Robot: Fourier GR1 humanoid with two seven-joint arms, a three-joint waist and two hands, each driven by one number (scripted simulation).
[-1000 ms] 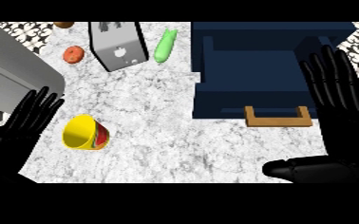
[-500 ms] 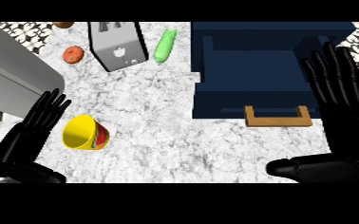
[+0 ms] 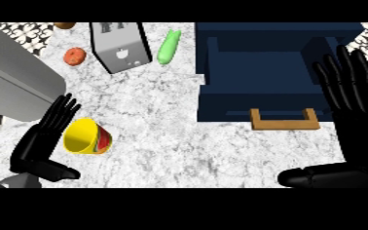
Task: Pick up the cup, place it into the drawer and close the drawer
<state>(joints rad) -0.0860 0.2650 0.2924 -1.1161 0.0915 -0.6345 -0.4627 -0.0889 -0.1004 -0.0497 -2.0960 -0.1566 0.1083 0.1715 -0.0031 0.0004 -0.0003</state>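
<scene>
**Left hand beside the cup, grasp not yet made**

At the worktop's left edge sits a plain grey, flat-sided block, smooth and matte. Just below it the left hand is spread wide, black fingers straight and the thumb reaching out low, holding nothing. The cup stands upright just beside those fingers, near the left edge, its yellow mouth facing up and a red and green band round its outside. It looks like a smooth, rigid, slightly tapered vessel that could tip if nudged.

To do this step well, I would judge that the hand should come round the cup's body from the side, fingers on one side and thumb on the other, closing only once the wall is between them, so the cup is not pushed along the speckled marble-like surface.

Toward the back edge stand a round orange-red fruit, a boxy brushed-metal toaster and a slim pale green vegetable lying lengthwise.

Right of the middle the dark blue drawer stands pulled open, its straight walls enclosing a bare-looking interior, with a squared wooden handle on its front. At the right edge the right hand rests open, fingers up.
</scene>
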